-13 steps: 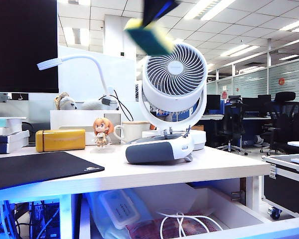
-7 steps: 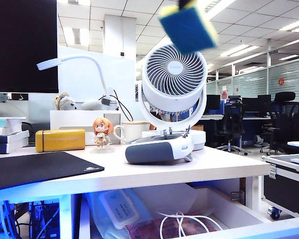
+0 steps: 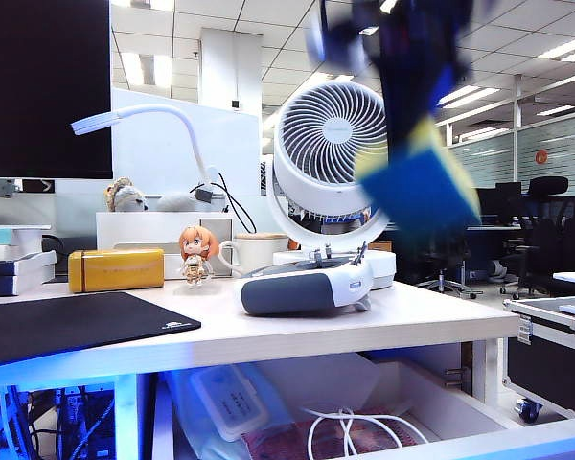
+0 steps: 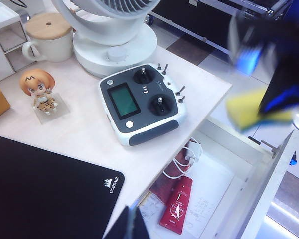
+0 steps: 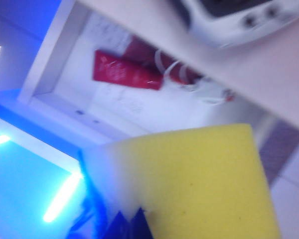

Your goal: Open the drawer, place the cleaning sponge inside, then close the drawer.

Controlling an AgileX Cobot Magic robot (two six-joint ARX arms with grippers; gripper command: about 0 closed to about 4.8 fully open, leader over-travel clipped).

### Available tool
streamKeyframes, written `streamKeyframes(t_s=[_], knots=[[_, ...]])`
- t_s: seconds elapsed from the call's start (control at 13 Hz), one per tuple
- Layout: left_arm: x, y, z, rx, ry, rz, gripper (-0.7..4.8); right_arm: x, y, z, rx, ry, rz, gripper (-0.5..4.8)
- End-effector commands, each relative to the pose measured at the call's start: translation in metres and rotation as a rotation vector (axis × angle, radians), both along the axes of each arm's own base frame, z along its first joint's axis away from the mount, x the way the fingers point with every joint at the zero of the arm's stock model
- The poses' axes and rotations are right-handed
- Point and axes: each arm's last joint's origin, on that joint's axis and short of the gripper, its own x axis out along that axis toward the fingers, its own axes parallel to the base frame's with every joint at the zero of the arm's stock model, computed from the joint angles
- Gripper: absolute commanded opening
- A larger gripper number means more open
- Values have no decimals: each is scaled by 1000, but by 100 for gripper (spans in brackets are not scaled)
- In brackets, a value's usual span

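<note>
The bench (image 3: 383, 326) carries the fan (image 3: 335, 163), the white-and-navy controller (image 4: 142, 102), the black mat (image 4: 45, 189), the yellow box (image 3: 115, 269), the mug (image 4: 49, 36) and the little figure (image 4: 40, 92), all well away from both sets of jaws. Below its front edge the drawer (image 4: 269, 184) stands pulled out, its white floor bare on the near side, with a red tube (image 4: 177, 205) and a coil of white cable (image 4: 184, 159) lying further in.

Over the last second the right gripper (image 3: 417, 144) has swung from high above the fan, across its face, down towards the bench's right corner. Its jaws are clamped on the cleaning sponge (image 5: 194, 184), which hangs beneath them, yellow side up in the wrist view, and now sits over the open drawer rather than over the bench top. The blur says the arm is mid-sweep.

The left gripper (image 4: 131, 226) hovers above the bench's front edge; only the dark tips show, drawn close together and holding nothing.

So the opening is done and the carry is nearly over: what remains is to lower the sponge into the bare part of the drawer, let go, and push the front shut.
</note>
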Motion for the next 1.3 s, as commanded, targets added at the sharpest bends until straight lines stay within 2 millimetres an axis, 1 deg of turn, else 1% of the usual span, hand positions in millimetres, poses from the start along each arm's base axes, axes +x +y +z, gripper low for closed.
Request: streamKeyframes(t_s=[0.08, 0.15, 0.23, 0.38, 0.54, 0.61, 0.84, 0.92, 1.0, 1.07, 1.15, 1.23, 1.3], knots=[[0, 0, 3, -9, -23, -6, -5, 10, -4, -42, 94, 4, -6, -1], [0, 0, 3, -9, -23, -6, -5, 12, -6, -59, 103, -9, -12, -1], [0, 0, 3, -9, -23, -6, -5, 12, -6, -85, 121, -34, -12, -1], [0, 0, 3, -9, -23, -6, -5, 7, -9, -112, 128, -39, -10, -1], [0, 0, 3, -9, -23, -6, -5, 4, -14, -130, 148, -43, -15, -1], [0, 0, 3, -9, -22, -6, -5, 5, -20, -144, 157, -36, -31, -1], [0, 0, 3, -9, -21, -6, -5, 21, -26, -172, 147, -14, -70, -1], [0, 0, 3, -9, -21, -6, -5, 21, -26, -176, 137, -9, -73, -1], [0, 0, 3, -8, -20, -6, -5, 22, -26, -177, 136, -5, -73, 39], [0, 0, 3, -8, -19, -6, -5, 23, -25, -176, 141, -7, -71, 247], [0, 0, 3, -8, -19, -6, -5, 23, -25, -174, 139, -4, -71, 388], [0, 0, 3, -8, -18, -6, -5, 25, -24, -171, 142, -9, -71, 410], [0, 0, 3, -8, -19, -6, -5, 29, -22, -163, 145, -16, -71, 410]])
